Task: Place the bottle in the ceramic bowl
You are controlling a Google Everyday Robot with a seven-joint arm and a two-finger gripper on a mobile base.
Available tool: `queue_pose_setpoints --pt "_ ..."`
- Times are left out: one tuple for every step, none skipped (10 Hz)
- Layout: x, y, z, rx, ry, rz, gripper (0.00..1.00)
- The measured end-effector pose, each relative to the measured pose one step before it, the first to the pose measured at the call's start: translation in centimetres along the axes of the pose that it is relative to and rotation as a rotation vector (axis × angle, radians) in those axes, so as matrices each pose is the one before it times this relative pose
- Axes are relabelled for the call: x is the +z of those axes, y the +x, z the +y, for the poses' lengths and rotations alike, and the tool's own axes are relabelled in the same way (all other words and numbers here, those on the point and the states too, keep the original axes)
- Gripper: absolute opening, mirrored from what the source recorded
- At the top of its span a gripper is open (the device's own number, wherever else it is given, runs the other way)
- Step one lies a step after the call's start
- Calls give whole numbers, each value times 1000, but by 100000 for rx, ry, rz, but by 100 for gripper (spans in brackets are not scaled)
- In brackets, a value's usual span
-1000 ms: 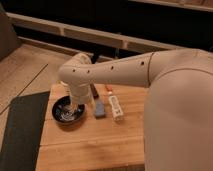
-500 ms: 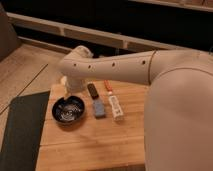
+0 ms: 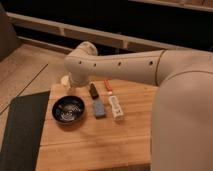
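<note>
Bottle [image 3: 115, 106] lies on the table [image 3: 100, 145] near the ceramic bowl [image 3: 68, 109]; jaws hidden behind the arm [image 3: 115, 67], state untellable.

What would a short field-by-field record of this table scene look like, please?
bowl: black, on the left part of the table, no bottle in it
bottle: white, lying flat to the right of the blue block
gripper: jaws hidden; the arm bends over the table's far left corner
other: cream jar by the arm; dark item behind the block
</note>
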Motion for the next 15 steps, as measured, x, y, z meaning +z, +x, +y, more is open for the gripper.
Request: queue_pose_setpoints --pt "523 -185 -1807 2943 1935 318 65" --pt "872 -302 -4833 5941 5555 971 65" --pt "647 -178 -3007 3628 3140 482 65" --pt "491 8 -1831 3166 1607 579 65" --pt "858 349 -2771 5490 3031 1423 65" --pt "606 434 -1931 3431 2312 1370 65" --pt "644 701 -1889 2907 3106 2149 65" --pt "213 149 -767 1038 1266 536 65" --pt "-30 57 344 -255 -440 147 65" --pt "34 16 203 -275 -131 54 65" --pt "0 -1 -185 234 114 -21 65" --pt "-21 -49 -183 50 322 -150 65" --pt "105 6 93 -81 32 235 65" --pt "1127 363 -485 1582 -298 2825 65" --pt "1249 595 -1278 1945 1311 3715 65"
